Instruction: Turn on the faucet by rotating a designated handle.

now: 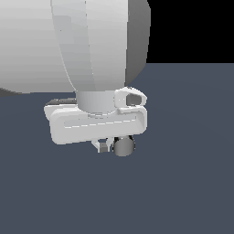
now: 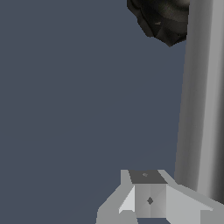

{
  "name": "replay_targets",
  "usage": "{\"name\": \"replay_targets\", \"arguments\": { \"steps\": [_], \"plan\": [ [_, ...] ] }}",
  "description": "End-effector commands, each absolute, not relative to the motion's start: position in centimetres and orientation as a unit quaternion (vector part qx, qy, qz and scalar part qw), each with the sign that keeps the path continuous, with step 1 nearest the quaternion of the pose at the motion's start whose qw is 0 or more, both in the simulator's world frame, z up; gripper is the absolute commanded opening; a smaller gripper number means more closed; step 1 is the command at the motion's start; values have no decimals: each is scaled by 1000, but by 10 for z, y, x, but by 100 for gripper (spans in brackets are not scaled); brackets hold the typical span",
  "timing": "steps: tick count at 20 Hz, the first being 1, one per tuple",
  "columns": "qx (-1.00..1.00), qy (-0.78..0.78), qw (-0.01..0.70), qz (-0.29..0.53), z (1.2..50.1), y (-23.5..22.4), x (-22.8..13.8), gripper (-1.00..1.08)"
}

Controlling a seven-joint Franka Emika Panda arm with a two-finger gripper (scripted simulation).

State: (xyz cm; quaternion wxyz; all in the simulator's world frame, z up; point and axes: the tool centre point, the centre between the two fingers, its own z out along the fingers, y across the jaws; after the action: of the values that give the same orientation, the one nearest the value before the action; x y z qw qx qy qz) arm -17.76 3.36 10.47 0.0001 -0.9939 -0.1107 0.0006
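Observation:
The faucet's black ridged base [image 2: 162,19] shows only in the wrist view, at the picture's edge. The handle [image 2: 203,100], a shiny chrome bar, runs from that base right alongside my gripper [image 2: 146,183]. In the exterior view the handle's rounded grey end [image 1: 123,146] pokes out under the white hand, just to the exterior view's right of my gripper [image 1: 105,146]. One fingertip [image 2: 146,177] lies close beside the bar. I cannot make out a second finger or whether the jaws are open. Nothing is visibly held.
The arm's big white links [image 1: 68,41] fill the top of the exterior view and hide the faucet's base and stem. Plain dark blue-grey floor [image 1: 183,183] lies all around.

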Motion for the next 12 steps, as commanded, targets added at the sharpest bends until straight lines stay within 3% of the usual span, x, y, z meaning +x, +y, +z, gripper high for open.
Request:
{"name": "replay_targets", "arguments": {
  "steps": [1, 12],
  "plan": [
    [-994, -112, 0, 0, 101, 34, -176, -100],
    [-994, -112, 0, 0, 101, 26, -173, -100]
  ]
}}
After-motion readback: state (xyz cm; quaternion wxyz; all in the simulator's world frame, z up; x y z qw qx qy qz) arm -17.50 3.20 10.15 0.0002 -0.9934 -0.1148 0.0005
